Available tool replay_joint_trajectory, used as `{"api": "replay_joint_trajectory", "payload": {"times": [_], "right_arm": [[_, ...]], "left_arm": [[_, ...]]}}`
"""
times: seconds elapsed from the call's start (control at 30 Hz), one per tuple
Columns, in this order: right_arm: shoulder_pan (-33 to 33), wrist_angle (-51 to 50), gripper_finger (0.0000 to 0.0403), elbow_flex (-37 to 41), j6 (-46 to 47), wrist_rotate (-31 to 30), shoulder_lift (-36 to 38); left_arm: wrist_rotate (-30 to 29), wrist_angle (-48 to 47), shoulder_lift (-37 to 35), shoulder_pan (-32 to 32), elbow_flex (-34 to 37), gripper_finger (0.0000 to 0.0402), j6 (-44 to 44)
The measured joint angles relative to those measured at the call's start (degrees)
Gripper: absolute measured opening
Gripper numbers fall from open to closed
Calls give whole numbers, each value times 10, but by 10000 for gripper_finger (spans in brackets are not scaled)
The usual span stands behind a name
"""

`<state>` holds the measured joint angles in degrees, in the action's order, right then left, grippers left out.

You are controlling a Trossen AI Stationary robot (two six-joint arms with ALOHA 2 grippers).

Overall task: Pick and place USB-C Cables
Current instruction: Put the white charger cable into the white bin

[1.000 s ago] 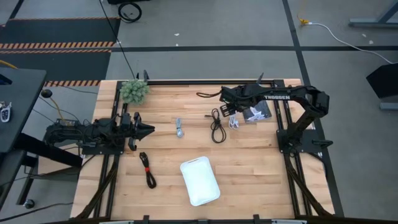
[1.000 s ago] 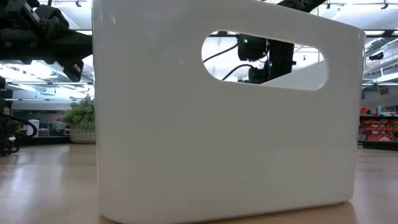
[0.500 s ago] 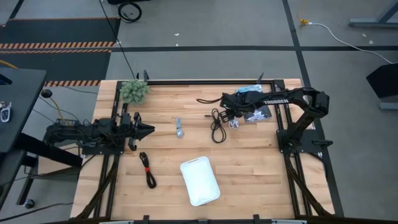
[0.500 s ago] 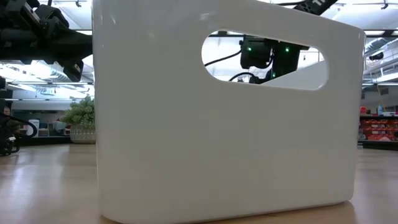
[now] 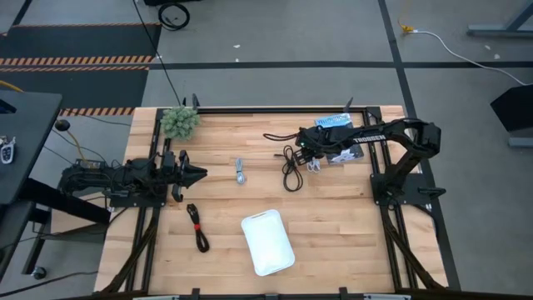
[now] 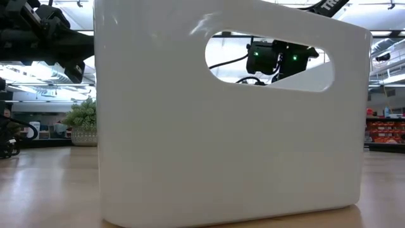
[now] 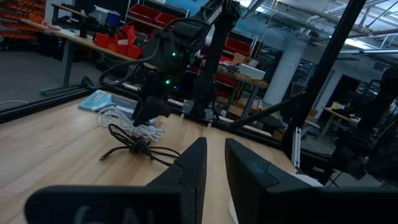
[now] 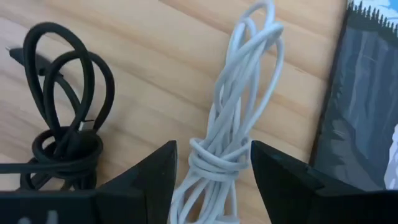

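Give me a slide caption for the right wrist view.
Right gripper open, straddling the white cable, beside the black cable.

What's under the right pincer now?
The white cable lies on the wooden table between the open right pincer fingers, black cable beside it. The bundle's lower end is covered.
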<state>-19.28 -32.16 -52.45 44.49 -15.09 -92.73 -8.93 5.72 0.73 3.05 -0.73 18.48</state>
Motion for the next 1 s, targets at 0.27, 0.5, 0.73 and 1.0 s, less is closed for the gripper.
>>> {"api": "replay_joint_trajectory", "payload": {"times": [0.27, 0.5, 0.73, 1.0], "right_arm": [[14, 7, 220, 0, 6, -5, 0], [34, 26, 220, 0, 10, -33, 0], [37, 5, 220, 0, 24, -65, 0], [43, 25, 220, 0, -13, -27, 0]], "left_arm": [[0, 0, 0, 0, 0, 66, 0], [0, 0, 0, 0, 0, 66, 0], [0, 0, 0, 0, 0, 66, 0], [0, 0, 0, 0, 0, 66, 0]]}}
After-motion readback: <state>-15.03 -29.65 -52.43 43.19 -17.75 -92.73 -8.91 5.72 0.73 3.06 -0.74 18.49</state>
